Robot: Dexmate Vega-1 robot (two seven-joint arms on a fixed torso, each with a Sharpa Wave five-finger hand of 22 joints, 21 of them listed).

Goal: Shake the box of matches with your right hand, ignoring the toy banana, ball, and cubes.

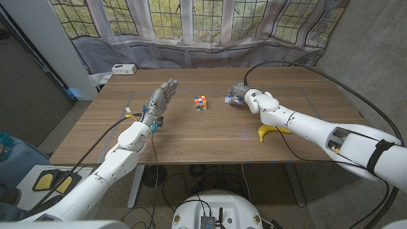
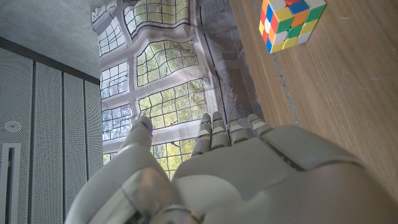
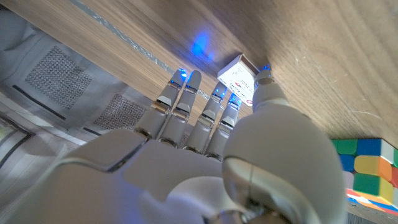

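Note:
The box of matches [image 1: 231, 98] [image 3: 238, 79] lies on the table to the right of the middle. My right hand [image 1: 247, 95] [image 3: 205, 149] reaches down over it. Its fingers [image 3: 186, 93] are stretched out on one side of the box and the thumb tip is at the other side. The box still looks flat on the wood, and I cannot see a firm grip. My left hand [image 1: 161, 100] [image 2: 236, 174] hovers well above the table at the left with its fingers straight and apart, holding nothing.
A colourful puzzle cube [image 1: 201, 102] [image 2: 291, 22] [image 3: 367, 168] sits between the two hands. A yellow toy banana [image 1: 269, 131] lies near the front edge, partly under my right forearm. A small white box [image 1: 123, 69] stands at the back left corner.

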